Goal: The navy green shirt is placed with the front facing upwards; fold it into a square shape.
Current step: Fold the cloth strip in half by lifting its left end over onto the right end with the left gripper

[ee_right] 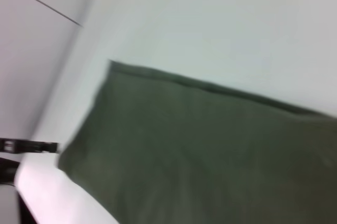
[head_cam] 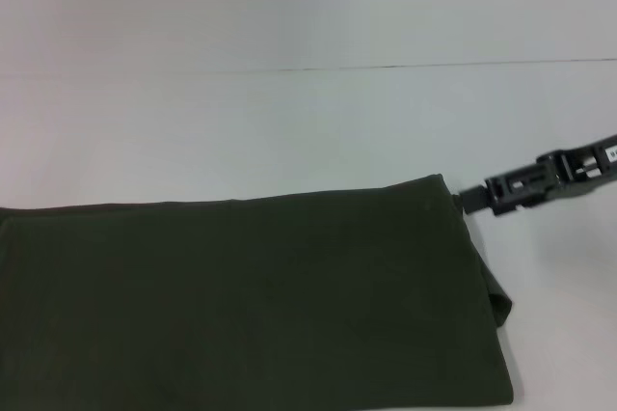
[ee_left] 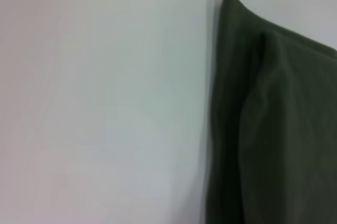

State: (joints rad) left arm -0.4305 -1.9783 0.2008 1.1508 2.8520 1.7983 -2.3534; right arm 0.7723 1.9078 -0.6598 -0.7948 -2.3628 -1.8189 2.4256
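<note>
Navy green shirt (head_cam: 251, 305), right gripper (head_cam: 469, 201) beside.

Head camera is looking down at the navy green shirt (head_cam: 251, 305); both wrist cameras are hovering close over its edges.

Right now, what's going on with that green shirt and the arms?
Right gripper at the shirt's far right corner. Left gripper out of sight. Shirt folded into a long band on the table. Nothing in the way.
</note>
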